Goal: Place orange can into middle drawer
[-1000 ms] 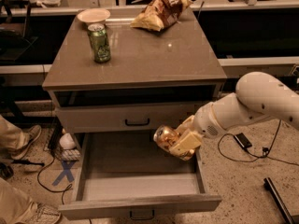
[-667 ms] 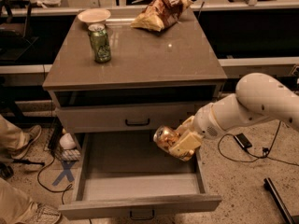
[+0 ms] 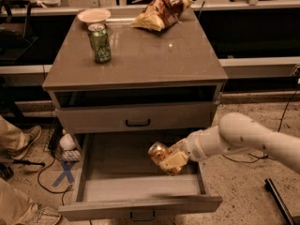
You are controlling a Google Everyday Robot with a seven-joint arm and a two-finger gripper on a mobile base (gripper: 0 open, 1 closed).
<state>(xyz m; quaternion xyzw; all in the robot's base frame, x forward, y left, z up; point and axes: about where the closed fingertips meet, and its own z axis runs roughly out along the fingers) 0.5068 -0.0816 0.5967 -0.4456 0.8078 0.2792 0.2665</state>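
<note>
The orange can is held on its side in my gripper, silvery end toward the left. My white arm reaches in from the right. My gripper is shut on the can and holds it over the right part of the open middle drawer, above its pale floor. The drawer is pulled out wide, with a small dark handle on its front edge.
The upper drawer front with a black handle is closed. On the cabinet top stand a green can, a pale bowl and a chip bag. A person's legs and shoes are at the left. Cables lie on the floor.
My gripper with the orange can has moved down over the drawer's right side; nothing else has moved.
</note>
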